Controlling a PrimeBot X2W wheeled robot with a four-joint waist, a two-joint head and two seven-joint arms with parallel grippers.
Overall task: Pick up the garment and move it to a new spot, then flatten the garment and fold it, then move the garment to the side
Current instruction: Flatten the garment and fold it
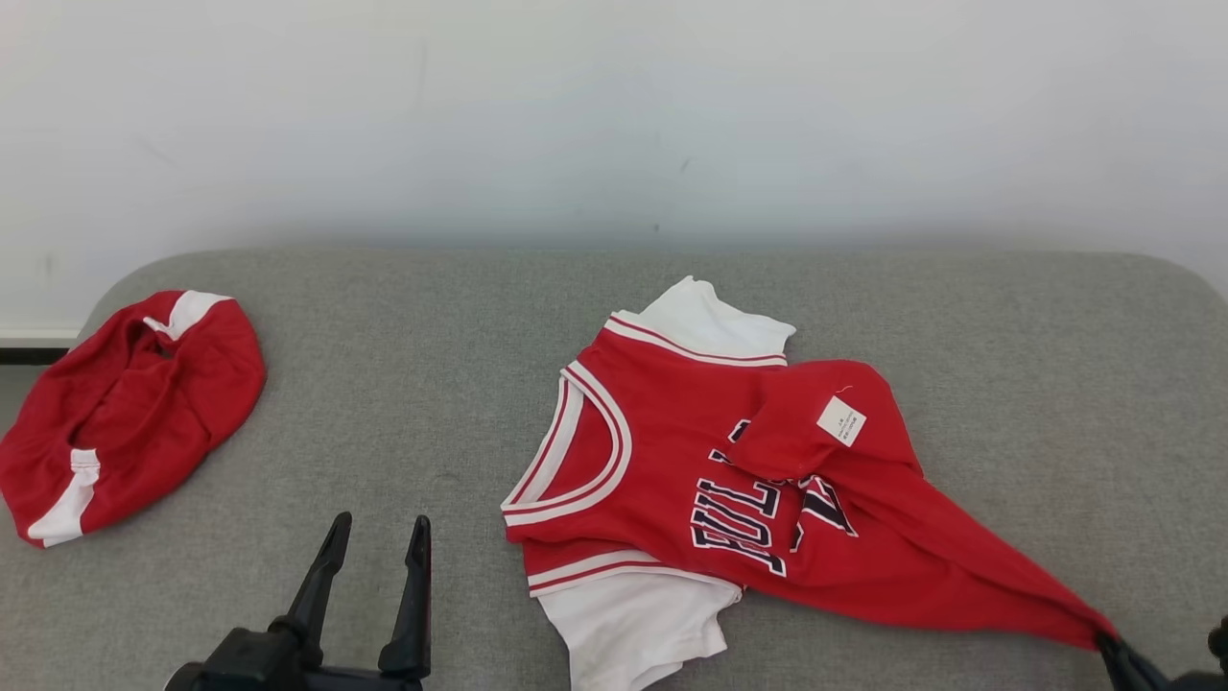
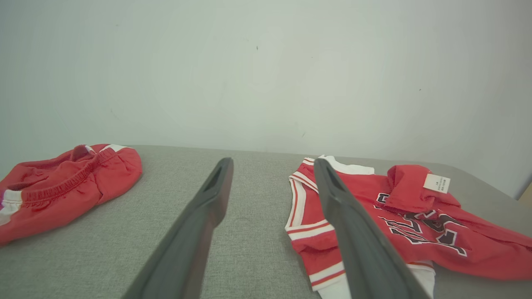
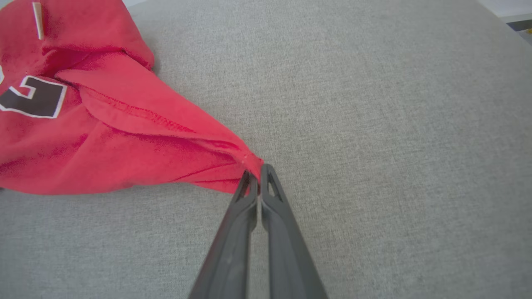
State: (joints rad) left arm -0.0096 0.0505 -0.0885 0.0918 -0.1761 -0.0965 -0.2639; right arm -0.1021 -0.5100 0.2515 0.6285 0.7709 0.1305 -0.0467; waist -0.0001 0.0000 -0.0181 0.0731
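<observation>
The garment (image 1: 710, 451), a red jersey with white trim, white sleeves and dark lettering, lies crumpled on the grey padded surface (image 1: 422, 345). Its hem is folded up, showing a white label (image 1: 841, 420), and one hem corner is drawn out to a point at the lower right. My right gripper (image 1: 1113, 648) is shut on that corner; the right wrist view shows its closed tips (image 3: 258, 172) pinching the red cloth (image 3: 104, 137). My left gripper (image 1: 377, 539) stands open over bare fabric left of the jersey (image 2: 399, 216), its fingers (image 2: 216, 187) holding nothing.
Red shorts with white stripes (image 1: 125, 413) lie bunched at the far left of the surface, also visible in the left wrist view as red shorts (image 2: 62, 182). A pale wall (image 1: 614, 115) rises behind the far edge. Bare grey fabric stretches between the two garments and to the right of the jersey.
</observation>
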